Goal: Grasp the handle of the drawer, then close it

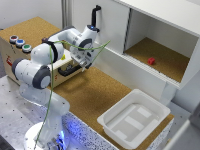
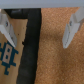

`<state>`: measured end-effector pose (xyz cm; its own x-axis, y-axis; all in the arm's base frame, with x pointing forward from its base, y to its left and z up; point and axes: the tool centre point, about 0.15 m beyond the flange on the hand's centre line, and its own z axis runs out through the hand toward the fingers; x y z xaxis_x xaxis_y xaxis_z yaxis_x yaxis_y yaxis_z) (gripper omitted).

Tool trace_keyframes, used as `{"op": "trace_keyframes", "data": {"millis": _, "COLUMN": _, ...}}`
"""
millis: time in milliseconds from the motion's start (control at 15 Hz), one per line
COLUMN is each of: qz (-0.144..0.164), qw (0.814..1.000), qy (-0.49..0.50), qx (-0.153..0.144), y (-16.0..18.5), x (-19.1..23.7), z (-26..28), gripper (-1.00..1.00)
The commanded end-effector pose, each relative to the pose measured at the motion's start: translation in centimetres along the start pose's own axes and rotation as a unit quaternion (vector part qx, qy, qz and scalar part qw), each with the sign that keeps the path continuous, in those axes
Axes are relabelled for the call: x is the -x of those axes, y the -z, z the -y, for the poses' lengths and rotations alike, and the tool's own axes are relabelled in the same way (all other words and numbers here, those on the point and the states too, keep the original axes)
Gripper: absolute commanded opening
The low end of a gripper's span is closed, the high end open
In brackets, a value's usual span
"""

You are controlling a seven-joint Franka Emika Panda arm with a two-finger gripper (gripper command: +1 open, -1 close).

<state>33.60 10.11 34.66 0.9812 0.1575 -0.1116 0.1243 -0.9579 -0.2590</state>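
The pale wooden drawer belongs to a wooden box with round coloured buttons on top, at the exterior view's left. Its short black handle faces the cork surface. My gripper hovers right at the handle, partly hiding it. In the wrist view the black handle runs between my two fingers, nearer to one of them, with the drawer front beside it. The gripper is open and nothing is pinched.
A big white cabinet stands behind with its door open, an upright black door handle and a small red object inside. A white plastic tub sits on the cork surface at the front right.
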Motion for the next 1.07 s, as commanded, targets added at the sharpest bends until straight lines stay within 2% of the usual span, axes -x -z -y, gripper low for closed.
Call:
{"op": "trace_keyframes", "data": {"millis": 0, "qz": 0.020, "qw": 0.999, "qy": 0.025, "qx": -0.007, "y": -3.3, "x": -1.9, "z": 0.0, "gripper": 1.00}}
{"op": "trace_keyframes", "data": {"millis": 200, "qz": 0.019, "qw": 1.000, "qy": 0.012, "qx": -0.007, "y": -3.5, "x": -2.1, "z": -0.1, "gripper": 1.00}}
{"op": "trace_keyframes", "data": {"millis": 400, "qz": 0.001, "qw": 1.000, "qy": 0.000, "qx": 0.000, "y": -3.6, "x": -2.2, "z": 0.3, "gripper": 1.00}}
{"op": "trace_keyframes", "data": {"millis": 467, "qz": -0.014, "qw": 1.000, "qy": -0.012, "qx": 0.010, "y": -3.7, "x": -2.2, "z": 0.3, "gripper": -1.00}}
{"op": "trace_keyframes", "data": {"millis": 800, "qz": -0.072, "qw": 0.997, "qy": -0.017, "qx": 0.019, "y": -4.7, "x": -2.8, "z": 1.1, "gripper": -1.00}}
{"op": "trace_keyframes", "data": {"millis": 1000, "qz": -0.074, "qw": 0.997, "qy": -0.020, "qx": 0.010, "y": -4.8, "x": -3.2, "z": 1.4, "gripper": -1.00}}
